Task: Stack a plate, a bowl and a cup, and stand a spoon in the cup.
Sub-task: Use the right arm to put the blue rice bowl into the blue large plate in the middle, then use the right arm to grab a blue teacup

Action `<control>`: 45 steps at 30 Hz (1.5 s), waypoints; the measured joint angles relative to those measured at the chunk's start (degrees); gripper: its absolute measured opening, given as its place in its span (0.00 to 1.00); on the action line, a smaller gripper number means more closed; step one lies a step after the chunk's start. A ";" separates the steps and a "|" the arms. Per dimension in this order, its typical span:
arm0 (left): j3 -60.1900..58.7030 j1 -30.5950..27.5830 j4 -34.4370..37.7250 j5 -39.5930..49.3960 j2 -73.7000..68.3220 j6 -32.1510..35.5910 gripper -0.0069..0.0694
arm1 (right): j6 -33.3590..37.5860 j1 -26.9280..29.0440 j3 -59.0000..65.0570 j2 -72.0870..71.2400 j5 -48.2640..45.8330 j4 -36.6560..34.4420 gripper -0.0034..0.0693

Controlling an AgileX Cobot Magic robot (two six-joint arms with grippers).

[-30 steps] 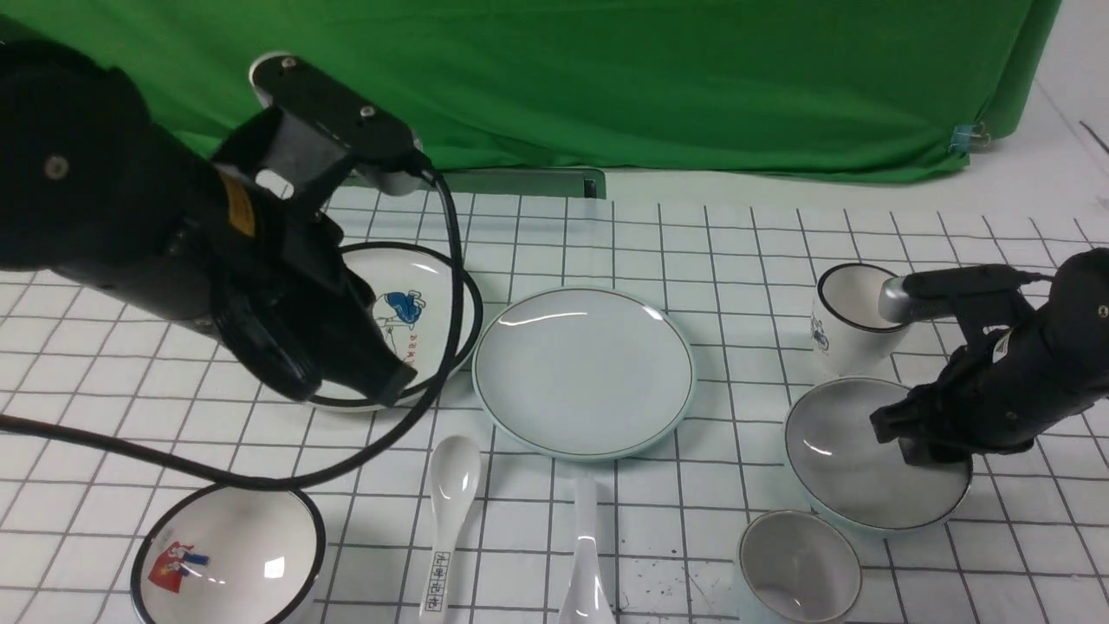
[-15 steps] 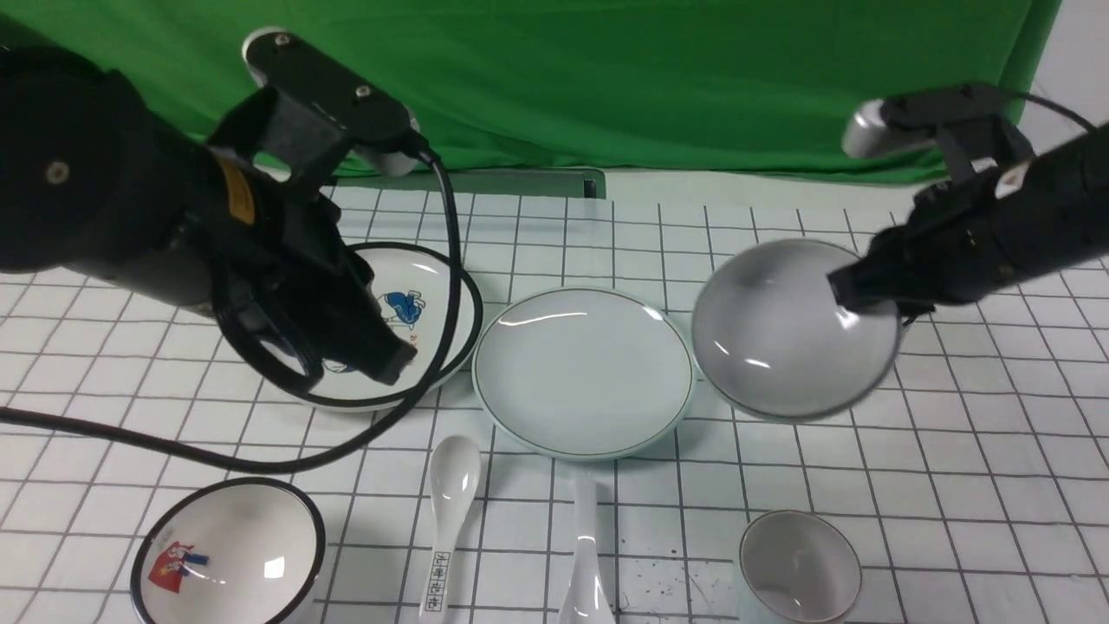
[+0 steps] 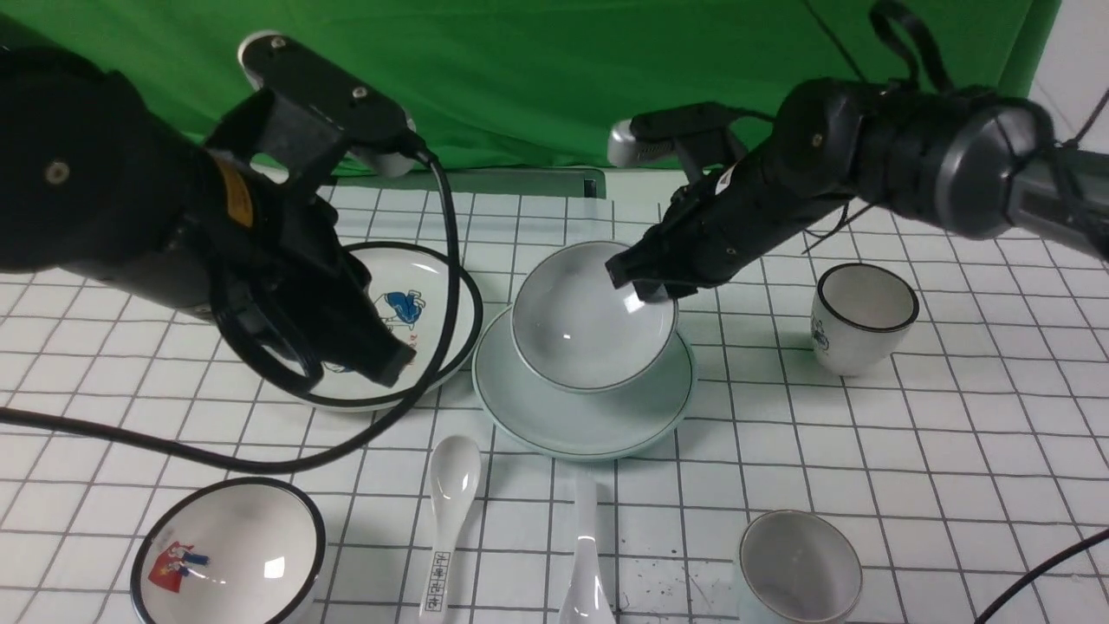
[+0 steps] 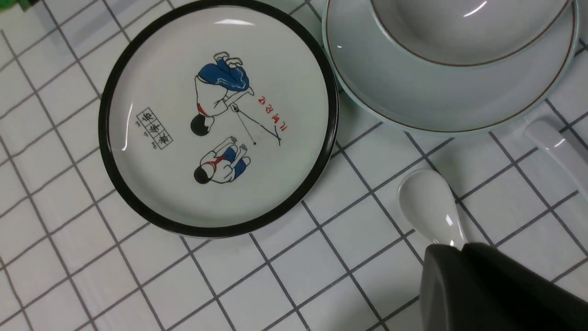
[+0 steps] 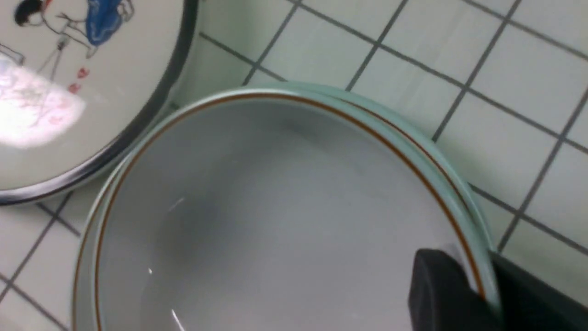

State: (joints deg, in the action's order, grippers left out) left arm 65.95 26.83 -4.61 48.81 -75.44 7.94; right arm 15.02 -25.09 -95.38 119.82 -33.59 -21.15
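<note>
The plain pale plate (image 3: 583, 425) lies mid-table. Right over its middle sits the plain bowl (image 3: 589, 325), slightly tilted; whether it rests on the plate I cannot tell. My right gripper (image 3: 641, 279) is shut on the bowl's far-right rim, one finger inside and one outside, as the right wrist view shows (image 5: 482, 294). The plain cup (image 3: 799, 568) stands at the front right. The plain white spoon (image 3: 586, 520) lies just in front of the plate. My left gripper (image 3: 390, 368) hangs shut and empty over the cartoon plate's edge.
A black-rimmed cartoon plate (image 3: 407, 303) lies left of the plain plate. A black-rimmed cartoon bowl (image 3: 230, 555) is at the front left. A spoon with black characters (image 3: 450, 485) lies beside the plain spoon. A black-rimmed cup (image 3: 862, 316) stands at the right.
My right gripper lifted the bowl from the right side of the table and carried it left, over the plate. The left arm has barely moved.
</note>
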 joint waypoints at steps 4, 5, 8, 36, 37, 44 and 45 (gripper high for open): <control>0.00 0.00 0.00 -0.69 0.00 -0.05 0.05 | -0.38 -0.07 -0.67 2.26 -0.07 -0.33 0.17; 0.00 0.00 0.00 -0.85 0.00 -0.11 0.05 | -0.38 -0.13 -0.72 2.26 -0.13 -0.27 0.18; 0.00 0.00 0.00 -2.10 0.00 -0.12 0.05 | -0.33 -0.30 -0.88 2.26 -1.09 -0.39 0.27; 0.00 0.00 0.39 -0.82 0.00 -0.12 0.05 | -0.93 -1.29 26.07 -30.55 -26.10 15.27 0.75; 0.00 0.00 0.39 -0.82 0.00 -0.12 0.05 | -1.23 -1.35 27.13 -30.61 -25.35 15.27 0.75; 0.00 0.00 0.71 -0.82 0.00 -0.12 0.05 | -4.35 -5.39 37.53 -30.66 -11.30 15.27 0.75; 0.00 0.00 0.71 -0.82 0.00 -0.12 0.05 | -4.64 -6.79 38.06 -30.53 -9.33 15.15 0.75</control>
State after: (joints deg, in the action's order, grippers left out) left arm 65.95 26.83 -3.90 47.99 -75.44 7.81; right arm 10.39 -31.88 -57.32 89.29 -42.92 -6.00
